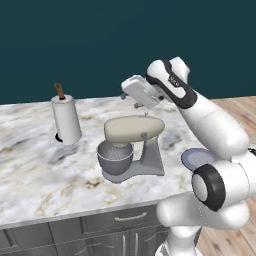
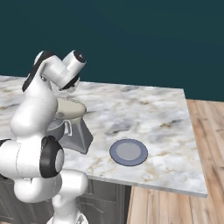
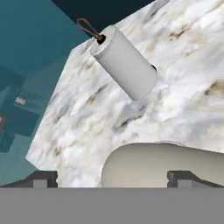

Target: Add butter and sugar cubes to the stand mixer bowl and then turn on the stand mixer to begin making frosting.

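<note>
Left base view: grey stand mixer (image 1: 137, 145), beige head, bowl (image 1: 115, 159) beneath; end effector (image 3: 113, 178) wide, empty.

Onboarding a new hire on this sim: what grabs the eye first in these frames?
Mid-counter, the grey stand mixer with a rounded beige head stands out, its deep grey metal bowl under the head. The white arm's open end effector hovers just above that head. A white paper-towel roll on a brown stick stands to the left, a round blue-grey plate to the right.

one stand mixer (image 1: 134, 145), one stand mixer bowl (image 1: 115, 159), one paper-towel roll (image 1: 66, 120), one plate (image 2: 128, 152)
</note>
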